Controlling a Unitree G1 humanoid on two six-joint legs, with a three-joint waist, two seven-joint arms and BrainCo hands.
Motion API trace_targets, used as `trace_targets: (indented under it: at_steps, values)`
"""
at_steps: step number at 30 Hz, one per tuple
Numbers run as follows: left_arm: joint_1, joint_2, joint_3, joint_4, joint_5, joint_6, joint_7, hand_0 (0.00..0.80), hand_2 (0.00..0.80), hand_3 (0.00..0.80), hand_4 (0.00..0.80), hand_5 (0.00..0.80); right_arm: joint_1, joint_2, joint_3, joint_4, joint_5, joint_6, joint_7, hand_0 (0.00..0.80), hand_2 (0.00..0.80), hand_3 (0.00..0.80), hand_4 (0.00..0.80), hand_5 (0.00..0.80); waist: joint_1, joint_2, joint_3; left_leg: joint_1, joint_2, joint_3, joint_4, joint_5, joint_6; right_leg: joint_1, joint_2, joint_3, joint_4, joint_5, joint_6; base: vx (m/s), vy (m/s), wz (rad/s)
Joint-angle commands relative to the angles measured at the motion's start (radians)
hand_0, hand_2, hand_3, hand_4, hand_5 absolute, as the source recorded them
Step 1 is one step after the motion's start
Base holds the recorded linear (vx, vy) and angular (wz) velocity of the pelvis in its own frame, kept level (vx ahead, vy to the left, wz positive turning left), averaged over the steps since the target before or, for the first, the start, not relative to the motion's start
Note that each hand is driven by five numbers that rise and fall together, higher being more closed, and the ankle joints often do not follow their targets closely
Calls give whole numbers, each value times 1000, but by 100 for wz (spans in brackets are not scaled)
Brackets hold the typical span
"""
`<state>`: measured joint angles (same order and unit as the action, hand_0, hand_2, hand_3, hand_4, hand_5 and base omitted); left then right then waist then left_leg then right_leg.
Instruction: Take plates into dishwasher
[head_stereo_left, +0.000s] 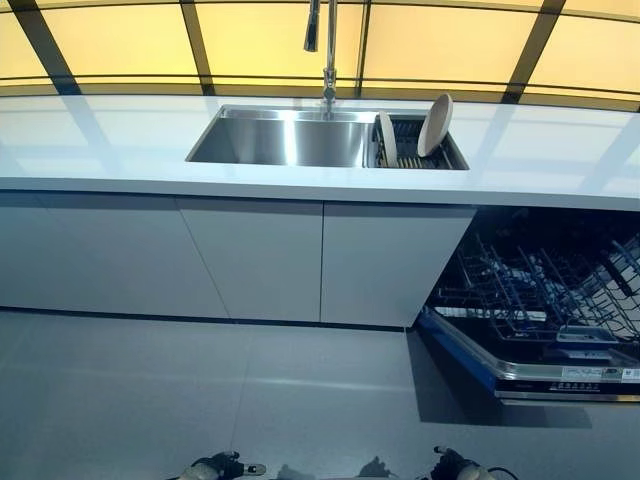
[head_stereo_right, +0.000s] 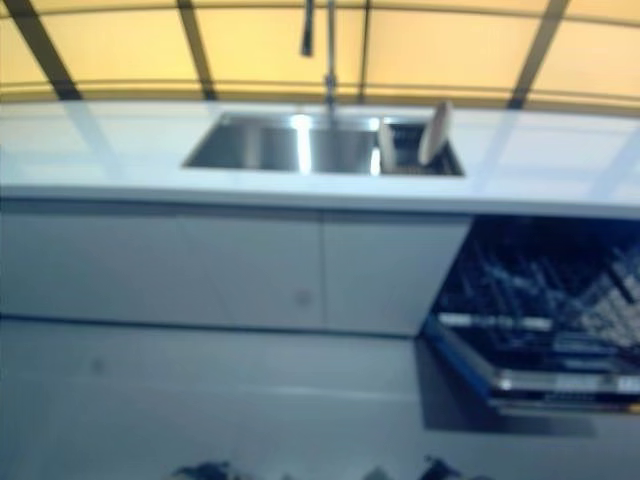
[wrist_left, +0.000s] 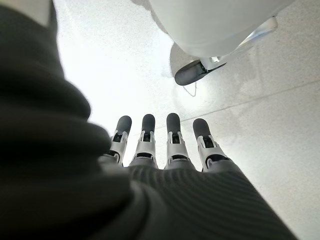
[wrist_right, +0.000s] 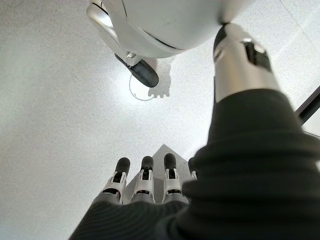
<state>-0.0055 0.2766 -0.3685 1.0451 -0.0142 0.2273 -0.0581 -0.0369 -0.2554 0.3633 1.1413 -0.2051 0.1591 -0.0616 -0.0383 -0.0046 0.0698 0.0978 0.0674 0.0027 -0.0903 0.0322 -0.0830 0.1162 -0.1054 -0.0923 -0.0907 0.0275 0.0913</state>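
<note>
Two plates (head_stereo_left: 435, 124) standing on edge in the dark rack (head_stereo_left: 410, 150) at the right end of the sink (head_stereo_left: 285, 138), the larger one leaning right, the smaller (head_stereo_left: 388, 138) just left of it. Tap (head_stereo_left: 327, 50) rising behind the sink, near its middle. Sink set in a white counter (head_stereo_left: 110, 150), pale cabinet doors (head_stereo_left: 250, 255) below it. Right of the sink and lower down, the dishwasher (head_stereo_left: 535, 300) open, its wire basket (head_stereo_left: 540, 285) pulled out over the lowered door. Well apart from the sink, near the floor (head_stereo_left: 200, 390): left hand (wrist_left: 155, 145) hanging with fingers straight and spread, holding nothing; right hand (wrist_right: 142, 182) likewise, fingers straight and side by side, holding nothing. Both hands showing only just at the bottom edge of the head views.
</note>
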Motion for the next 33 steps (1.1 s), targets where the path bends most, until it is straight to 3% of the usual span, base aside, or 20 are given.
trace_targets:
  at_steps: [1,17,20,23,25,26,27,29,30,32,33]
  values:
    - [-62,-16,-18,20,-3,2,2,0,0,0,0,0,-49,-22,12,18,-14,-2,0,0,0,0,0,0,18,19,29,34,-139,-24,17,-73,128,-25,99,32,80,-41,-29,0,0,0]
    - [-83,-19,-20,38,-4,-1,34,0,0,0,0,0,-59,-23,13,20,2,-1,-2,0,0,0,0,0,4,19,39,28,-126,-21,40,-74,131,-42,122,46,141,-79,-52,-3,-12,0]
    - [-97,-21,-3,32,-35,-15,95,0,0,0,0,0,-68,-29,12,18,12,-1,2,0,0,0,0,0,4,1,55,1,-120,-38,138,-108,129,-55,124,58,174,-95,-73,3,-105,4]
    - [-100,-24,29,29,-83,-49,148,0,0,0,0,0,-70,-37,10,17,13,-7,12,0,0,0,0,0,10,-27,69,-58,-109,-12,302,-139,115,-57,107,49,185,-104,-98,9,-101,4]
    - [-85,-30,76,27,-119,-83,188,0,0,0,0,0,-69,-48,21,9,20,-9,19,0,0,0,0,0,38,-63,105,-238,-98,13,610,-56,99,-50,86,42,197,-98,-130,32,-187,3]
    - [-77,-31,89,31,-131,-92,195,0,0,0,0,0,-69,-51,25,9,16,-6,23,0,0,0,0,0,50,-59,117,-314,-97,3,682,-19,95,-45,96,50,206,-101,-139,127,-117,-25]
    - [-64,-34,106,43,-128,-105,196,0,0,0,0,0,-67,-52,29,14,18,-1,26,0,0,0,0,0,68,-46,129,-361,-101,-8,660,18,88,-27,113,67,210,-110,-139,234,-45,-32]
    - [-50,-39,122,63,-116,-118,196,0,0,0,0,0,-67,-49,27,32,17,-8,32,0,0,0,0,0,86,-21,138,-342,-91,-6,503,60,73,8,144,88,207,-129,-127,373,30,-37]
    - [-40,-41,125,77,-109,-128,196,0,0,0,0,0,-68,-45,23,45,7,-17,38,0,0,0,0,0,105,9,139,-342,-72,2,301,137,44,55,179,115,193,-148,-118,486,56,-54]
    - [-31,-47,120,101,-103,-128,193,0,0,0,0,0,-65,-43,13,57,5,-18,37,0,0,0,0,0,137,27,130,-367,-74,-23,103,236,5,138,199,171,165,-170,-110,577,50,-71]
    - [-27,-51,120,109,-110,-123,196,0,0,0,0,0,-64,-42,7,58,2,-13,36,0,0,0,0,0,143,26,126,-371,-80,-23,80,244,3,165,196,196,157,-177,-106,463,73,-82]
